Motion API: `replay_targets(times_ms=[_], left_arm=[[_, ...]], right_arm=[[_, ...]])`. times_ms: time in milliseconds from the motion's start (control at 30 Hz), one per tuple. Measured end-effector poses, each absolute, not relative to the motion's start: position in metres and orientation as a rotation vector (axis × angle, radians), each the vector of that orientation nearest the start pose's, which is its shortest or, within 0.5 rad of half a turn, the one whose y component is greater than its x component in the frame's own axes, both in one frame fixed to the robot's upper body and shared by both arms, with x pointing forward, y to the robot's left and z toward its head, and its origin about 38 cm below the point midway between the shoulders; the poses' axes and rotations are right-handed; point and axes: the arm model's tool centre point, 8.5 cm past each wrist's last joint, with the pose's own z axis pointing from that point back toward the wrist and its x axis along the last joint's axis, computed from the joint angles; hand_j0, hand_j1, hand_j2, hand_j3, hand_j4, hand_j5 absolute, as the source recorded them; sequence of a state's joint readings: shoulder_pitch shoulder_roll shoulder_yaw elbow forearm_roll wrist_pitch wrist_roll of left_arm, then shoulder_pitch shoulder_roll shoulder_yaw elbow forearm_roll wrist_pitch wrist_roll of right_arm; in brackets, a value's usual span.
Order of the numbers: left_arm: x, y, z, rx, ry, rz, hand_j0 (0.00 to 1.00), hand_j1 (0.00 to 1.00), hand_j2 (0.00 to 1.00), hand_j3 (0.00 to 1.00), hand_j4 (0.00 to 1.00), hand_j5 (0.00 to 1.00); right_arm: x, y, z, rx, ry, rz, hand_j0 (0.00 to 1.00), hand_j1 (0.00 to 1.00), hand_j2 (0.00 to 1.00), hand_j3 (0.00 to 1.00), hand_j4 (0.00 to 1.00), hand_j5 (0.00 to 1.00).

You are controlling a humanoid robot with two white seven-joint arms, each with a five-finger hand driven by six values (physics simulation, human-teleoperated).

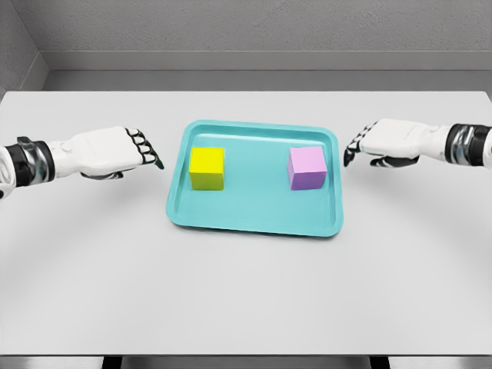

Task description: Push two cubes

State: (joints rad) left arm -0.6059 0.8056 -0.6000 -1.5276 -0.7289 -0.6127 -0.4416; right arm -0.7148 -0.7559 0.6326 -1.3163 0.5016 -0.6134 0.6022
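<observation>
- Yellow cube: sits upright in the left half of the tray, near its left wall, faces roughly square to the tray's edges.
- Pink cube: sits upright in the right half, near the right wall; well apart from the yellow one, bare tray floor between them.
- Tray: turquoise, shallow, rounded corners, long axis running left to right across the desk; holds both cubes.
- Left hand: outside the tray's left rim, level with the yellow cube, fingers extended and lightly spread, tips pointing toward the tray, holding nothing. The yellow cube lies straight inward from it and is its nearer target.
- Right hand: outside the right rim, mirrored pose, fingers loosely extended and drooping at the tips, empty. The pink cube lies straight inward from it.
- Judgement: each hand must clear the rim before it can touch its cube; neither touches yet.
- Desk: pale grey, matte, flat.
- Room: grey wall behind, corner at upper left.
</observation>
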Motion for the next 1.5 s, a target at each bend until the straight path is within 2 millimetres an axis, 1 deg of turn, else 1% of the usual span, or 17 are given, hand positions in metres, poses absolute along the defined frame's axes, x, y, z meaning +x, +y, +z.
replay_targets(times_ms=[267,533,600,733,800,1133,1267,1500], left_arm=[[0.429,0.281,0.203,-0.815,1.682,2.997,0.78,0.78,0.78,0.78,0.78,0.78],[0.430,0.275,0.197,-0.785,1.662,3.019,0.78,0.78,0.78,0.78,0.78,0.78],[0.433,0.274,0.201,-0.796,1.665,3.009,0.78,0.78,0.78,0.78,0.78,0.78],[0.434,0.271,0.200,-0.788,1.670,3.011,0.78,0.78,0.78,0.78,0.78,0.78],[0.436,0.269,0.203,-0.792,1.673,3.002,0.78,0.78,0.78,0.78,0.78,0.78],[0.436,0.258,0.195,-0.744,1.668,3.009,0.78,0.78,0.78,0.78,0.78,0.78],[0.436,0.256,0.195,-0.738,1.669,3.009,0.78,0.78,0.78,0.78,0.78,0.78],[0.437,0.253,0.197,-0.737,1.673,3.001,0.78,0.78,0.78,0.78,0.78,0.78]], right_arm=[[0.462,-0.293,0.194,-0.408,-1.279,2.143,0.60,0.60,0.60,0.60,0.60,0.60],[0.465,-0.295,0.185,-0.390,-1.265,2.119,0.60,0.60,0.60,0.60,0.60,0.60],[0.466,-0.294,0.182,-0.384,-1.263,2.114,0.60,0.60,0.60,0.60,0.60,0.60],[0.467,-0.291,0.178,-0.374,-1.264,2.109,0.60,0.60,0.60,0.60,0.60,0.60],[0.467,-0.289,0.178,-0.370,-1.268,2.110,0.60,0.60,0.60,0.60,0.60,0.60],[0.467,-0.282,0.179,-0.357,-1.287,2.109,0.60,0.60,0.60,0.60,0.60,0.60],[0.465,-0.277,0.181,-0.358,-1.302,2.124,0.60,0.60,0.60,0.60,0.60,0.60],[0.465,-0.273,0.183,-0.358,-1.311,2.132,0.60,0.60,0.60,0.60,0.60,0.60]])
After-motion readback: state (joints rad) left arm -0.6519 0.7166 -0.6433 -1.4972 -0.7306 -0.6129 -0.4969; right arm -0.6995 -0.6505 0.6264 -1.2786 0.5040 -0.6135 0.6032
